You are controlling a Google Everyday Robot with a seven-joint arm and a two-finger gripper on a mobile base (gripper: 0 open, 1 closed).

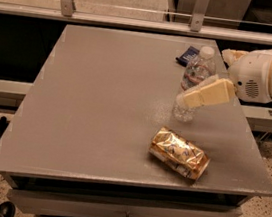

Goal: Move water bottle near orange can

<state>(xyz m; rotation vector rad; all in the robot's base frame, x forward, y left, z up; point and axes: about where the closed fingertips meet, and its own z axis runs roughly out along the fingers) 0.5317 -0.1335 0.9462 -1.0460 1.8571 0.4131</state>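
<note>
- Plainly the bottle is not being carried: the gripper (187, 98) reaches in from the right side of the tabletop (90, 109) and is wide open around the water bottle (198, 71), with one cream finger (209, 93) lying across the front of its lower body and the other in view to its right
- The water bottle stands roughly upright with a slight lean, right of the tabletop's middle; its base rests on the surface
- The orange can (179, 153) lies on its side nearer the front edge, below the bottle in the camera view, near it but apart
- Judged from that, the task looks far along, with the bottle standing unheld near the can
- The bottle is slim, clear, thin-walled plastic with a white cap and a pale label with a reddish band; tall and light, it would likely tip if let go while leaning
- The can is a gold-orange cylinder with a shiny, crinkled skin and white and dark markings; lying down, it could roll if bumped
- A small flat dark blue packet (188, 54) lies behind the bottle near the far edge; the tabletop is matt grey and smooth, and the arm (269, 74) is a rounded white shell
</note>
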